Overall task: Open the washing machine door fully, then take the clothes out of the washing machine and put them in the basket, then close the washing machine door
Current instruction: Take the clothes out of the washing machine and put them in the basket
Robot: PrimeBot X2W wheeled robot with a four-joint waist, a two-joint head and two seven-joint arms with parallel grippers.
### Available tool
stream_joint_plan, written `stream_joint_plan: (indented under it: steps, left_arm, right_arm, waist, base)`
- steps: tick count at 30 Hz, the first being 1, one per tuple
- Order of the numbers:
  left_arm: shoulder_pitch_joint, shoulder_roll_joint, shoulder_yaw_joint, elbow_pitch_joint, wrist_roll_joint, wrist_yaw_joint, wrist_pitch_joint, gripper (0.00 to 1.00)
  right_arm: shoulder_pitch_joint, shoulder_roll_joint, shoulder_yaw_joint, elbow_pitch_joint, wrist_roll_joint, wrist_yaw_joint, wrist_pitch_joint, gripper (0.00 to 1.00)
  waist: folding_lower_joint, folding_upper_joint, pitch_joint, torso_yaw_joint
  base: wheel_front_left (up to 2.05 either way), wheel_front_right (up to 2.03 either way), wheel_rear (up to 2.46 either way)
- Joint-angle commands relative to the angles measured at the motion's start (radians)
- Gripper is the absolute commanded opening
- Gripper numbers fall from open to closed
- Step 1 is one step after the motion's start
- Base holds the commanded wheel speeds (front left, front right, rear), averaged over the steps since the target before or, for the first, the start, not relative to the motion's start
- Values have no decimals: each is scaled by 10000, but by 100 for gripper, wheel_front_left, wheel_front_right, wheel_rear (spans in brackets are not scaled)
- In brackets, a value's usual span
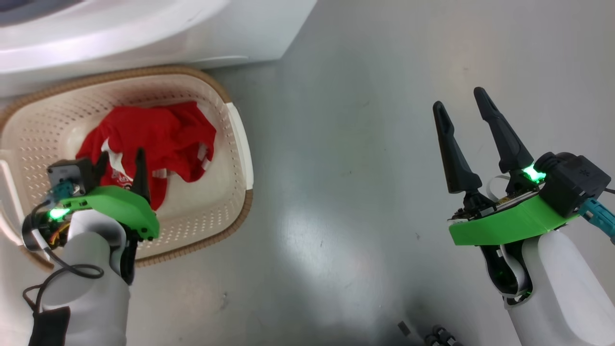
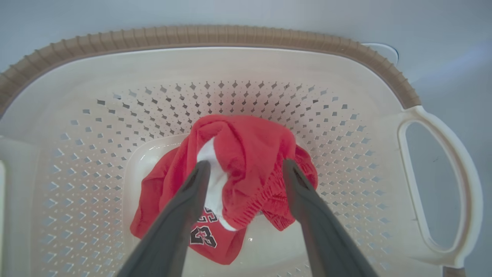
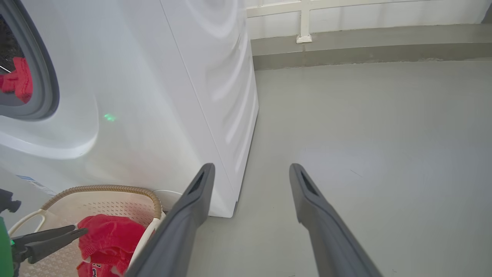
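A crumpled red jersey (image 2: 253, 154) with white trim and a printed number is lying in the bottom of the cream perforated basket (image 2: 215, 35), just ahead of the left gripper (image 2: 246, 169) and its parted fingers. The brown-rimmed basket is sitting right against the white washing machine (image 3: 153, 96), which is standing ahead and left of the right gripper (image 3: 250, 169). Another red piece (image 3: 19, 79) is showing inside the grey seal (image 3: 48, 88).

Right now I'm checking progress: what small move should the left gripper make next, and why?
Probably lift the left gripper clear of the basket: it is open, the red garment lies inside, and more red cloth shows in the machine.
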State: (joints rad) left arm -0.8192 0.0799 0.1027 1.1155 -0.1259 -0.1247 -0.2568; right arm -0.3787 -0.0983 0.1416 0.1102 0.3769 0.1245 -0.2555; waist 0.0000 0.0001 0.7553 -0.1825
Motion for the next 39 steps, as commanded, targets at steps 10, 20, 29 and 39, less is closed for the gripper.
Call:
stream_joint_plan:
  steps: [10,20,29,39]
  left_arm:
    - [1111,167,548,-889,-286,-35,-49,100]
    - [2429,-1,620,-2276,-351,-55,-49,100]
    - [3506,-137,141,-3705,-499,-58,-49,100]
    - [4726,-151,-158,-5356,-546,-58,-49,100]
  right_arm:
    - [409,-158,117,27,1,62,-63,100]
    - [1147,-270,39,295,-37,62,-63,100]
    - [1897,-414,-68,444,-64,62,-63,100]
    - [2662,-530,-314,508,-104,62,-63,100]
  waist:
    - [0,-1,-1360,308]
    - [0,-1,-3032,555]
    - [0,-1,-4214,778]
    - [0,-1,-5427,954]
  base:
    - [0,0,0]
    - [0,0,0]
    - [0,0,0]
    - [0,0,0]
